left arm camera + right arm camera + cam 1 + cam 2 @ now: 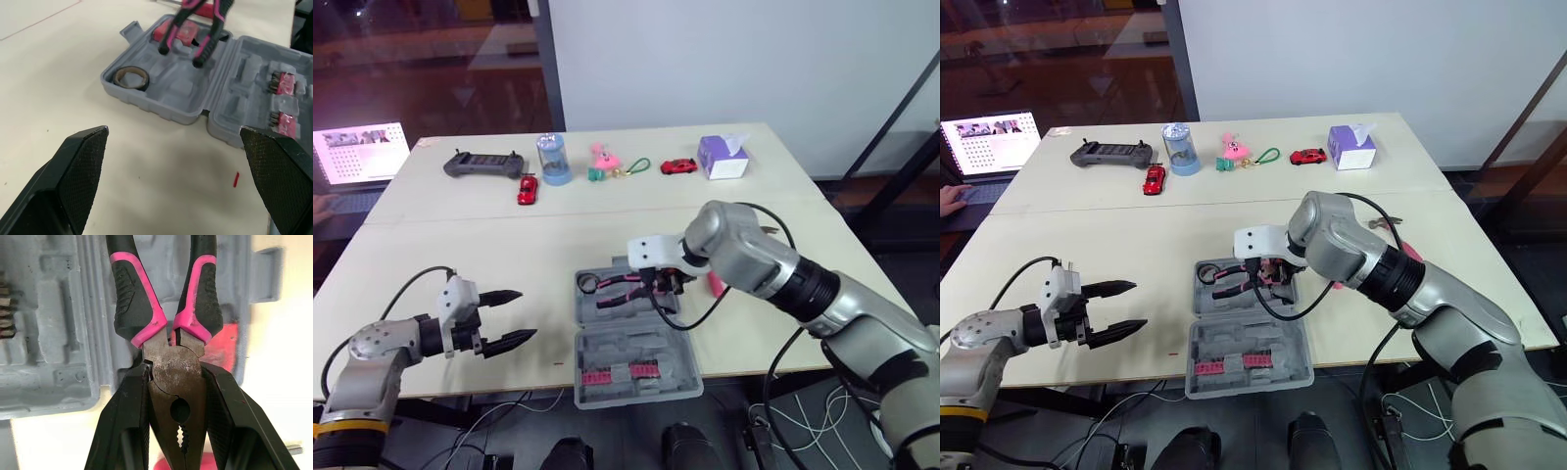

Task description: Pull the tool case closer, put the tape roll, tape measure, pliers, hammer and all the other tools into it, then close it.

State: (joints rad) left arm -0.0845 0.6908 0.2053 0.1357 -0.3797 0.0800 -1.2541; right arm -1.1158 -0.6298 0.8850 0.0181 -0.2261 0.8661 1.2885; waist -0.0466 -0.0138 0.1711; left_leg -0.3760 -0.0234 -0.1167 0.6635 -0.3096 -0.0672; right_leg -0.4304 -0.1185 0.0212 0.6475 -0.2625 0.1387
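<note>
Nearest: the tool case (607, 345), open flat at the near edge of the table (509, 235) — lid half w/ pink bit strips (617, 375) toward the robot, tray half beyond. To its left the left gripper (524, 315) hovers over bare tabletop, fingers spread wide, nothing in them. The right gripper (666, 282) hangs over the tray half w/ the pliers (625, 286) clamped in it. The tape roll (588, 284) sits in the tray's left corner.

Left wrist view: roll lies flat in its recess; pliers' handle ends are low over the tray (contact or not, can't tell).

Right wrist view: both fingers pinch the steel head at the pivot, pink-and-black handles splayed out over the grey moulding.

Judgement: pliers are stiff, head-heavy, bare steel prob. slick — the pivot hold suits, though the handles may swing.
</note>
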